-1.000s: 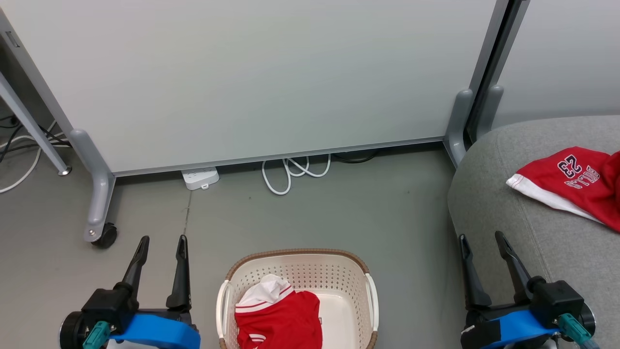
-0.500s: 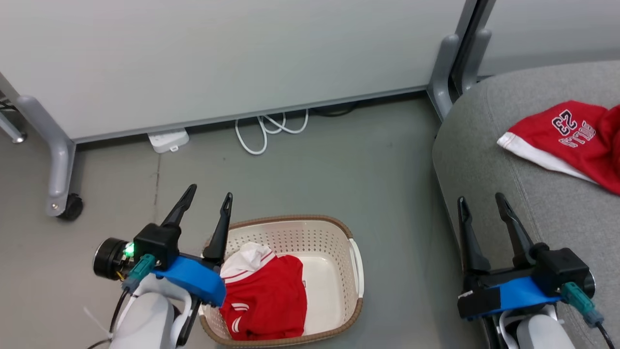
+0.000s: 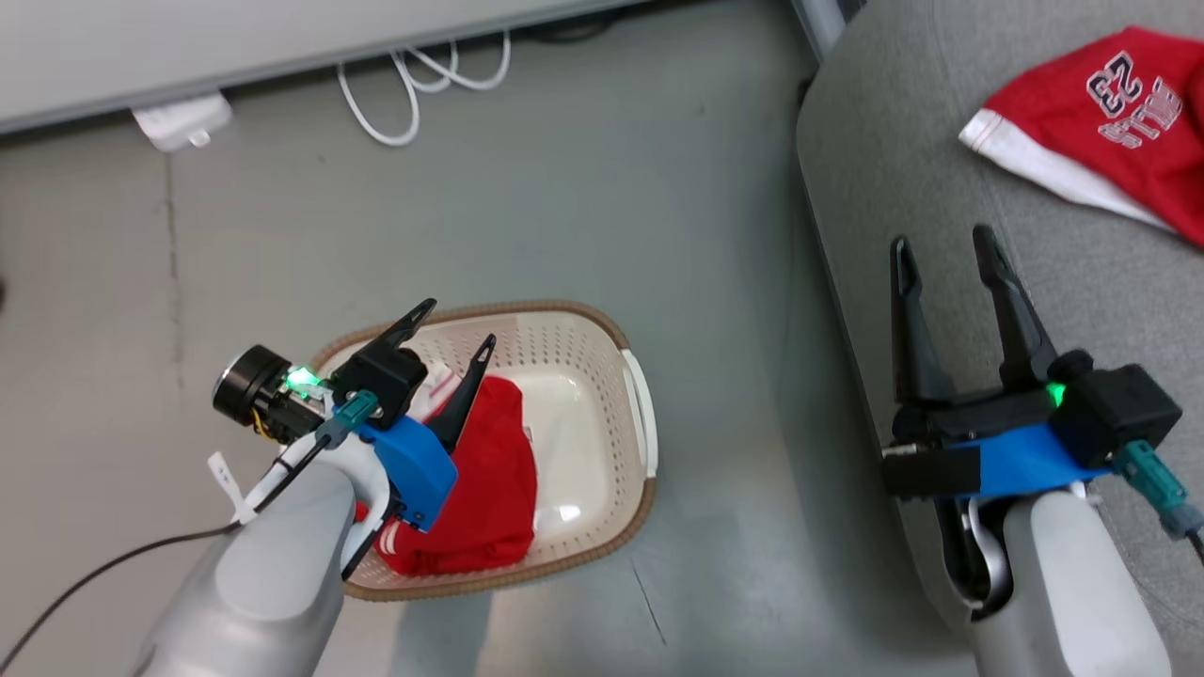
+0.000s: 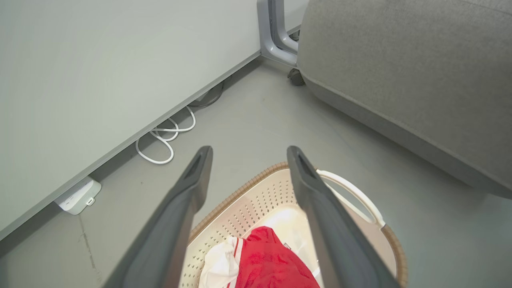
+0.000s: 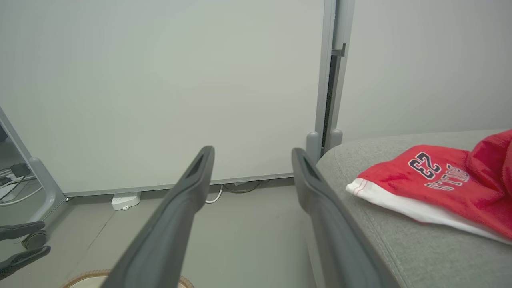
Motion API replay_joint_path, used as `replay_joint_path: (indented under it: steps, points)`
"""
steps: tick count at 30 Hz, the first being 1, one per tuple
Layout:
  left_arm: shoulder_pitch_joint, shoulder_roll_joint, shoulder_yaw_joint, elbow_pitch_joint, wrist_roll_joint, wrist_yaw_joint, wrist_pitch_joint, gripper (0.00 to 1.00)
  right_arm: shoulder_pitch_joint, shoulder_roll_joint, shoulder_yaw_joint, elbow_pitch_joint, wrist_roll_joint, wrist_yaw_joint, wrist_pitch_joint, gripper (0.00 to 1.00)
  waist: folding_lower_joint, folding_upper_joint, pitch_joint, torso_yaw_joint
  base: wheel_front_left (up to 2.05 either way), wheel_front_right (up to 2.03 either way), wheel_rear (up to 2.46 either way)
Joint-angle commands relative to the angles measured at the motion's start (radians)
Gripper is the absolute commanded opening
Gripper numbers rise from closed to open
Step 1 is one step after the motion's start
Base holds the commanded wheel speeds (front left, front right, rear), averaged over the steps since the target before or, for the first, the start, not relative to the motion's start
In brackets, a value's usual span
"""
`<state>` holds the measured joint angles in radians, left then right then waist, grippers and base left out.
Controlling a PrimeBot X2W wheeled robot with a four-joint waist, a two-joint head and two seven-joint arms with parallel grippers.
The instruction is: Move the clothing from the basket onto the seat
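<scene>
On the grey floor stands the cream basket (image 3: 564,315) with its brown rim, and a red garment with white trim (image 3: 494,470) lies in its left half. My left gripper (image 3: 459,322) hangs open above that garment, nothing between its fingers; in the left wrist view the garment (image 4: 272,260) and basket rim (image 4: 256,184) sit below the open left gripper (image 4: 250,150). A second red garment printed "23" (image 3: 1110,122) rests on the grey seat (image 3: 903,141) at right. My right gripper (image 3: 942,238) is open and empty over the seat's front edge, short of that garment (image 5: 440,188).
A white partition panel runs along the back, with a power strip (image 3: 179,122) and looped white cable (image 3: 414,85) at its foot. A grey panel leg with a caster (image 4: 280,44) stands by the seat's corner. Bare floor separates the basket from the seat.
The head camera has tipped down. My left gripper has swung right from beside the basket to over the garment in it. The right gripper stays open by the seat.
</scene>
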<state>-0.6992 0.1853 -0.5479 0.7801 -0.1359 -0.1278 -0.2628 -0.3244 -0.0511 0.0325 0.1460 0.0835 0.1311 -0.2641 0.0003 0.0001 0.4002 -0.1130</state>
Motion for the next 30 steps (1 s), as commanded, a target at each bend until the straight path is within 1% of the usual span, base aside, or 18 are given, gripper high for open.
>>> replay_joint_path:
  steps: [1,8,9,13,20,26,30]
  points:
    - [-0.033,0.015,-0.028,0.022,-0.010,-0.003,-0.003,1.00,-0.032,0.001,0.004,-0.010,0.006,-0.001,0.000,1.00,-0.0003,-0.0001,0.080,-0.040,0.00,0.00,0.00]
    - [-0.163,0.050,-0.221,0.164,-0.054,-0.003,-0.003,1.00,-0.127,0.001,0.022,-0.037,0.013,-0.001,0.000,1.00,-0.0003,-0.0001,0.213,-0.075,0.00,0.00,0.00]
    - [-0.196,0.055,-0.272,0.200,-0.064,-0.002,-0.002,1.00,-0.146,0.001,0.026,-0.043,0.017,-0.001,0.000,1.00,-0.0003,-0.0001,0.246,-0.084,0.00,0.00,0.00]
    - [-0.257,0.068,-0.377,0.262,-0.082,-0.001,0.003,1.00,-0.183,0.001,0.033,-0.057,0.023,-0.001,0.000,1.00,-0.0003,-0.0001,0.305,-0.100,0.00,0.00,0.00]
    - [-0.336,0.077,-0.518,0.339,-0.130,-0.001,0.020,1.00,-0.230,0.001,0.044,-0.075,0.032,-0.001,0.000,1.00,-0.0003,-0.0001,0.395,-0.124,0.00,0.00,0.00]
    - [-0.395,0.089,-0.617,0.379,-0.161,-0.001,0.039,1.00,-0.263,0.001,0.049,-0.091,0.039,-0.001,-0.001,1.00,-0.0003,-0.0001,0.465,-0.140,0.00,0.00,0.00]
    - [-0.437,0.095,-0.670,0.406,-0.175,-0.001,0.070,1.00,-0.284,0.001,0.052,-0.101,0.034,-0.001,0.000,1.00,-0.0003,-0.0001,0.512,-0.144,0.00,0.00,0.00]
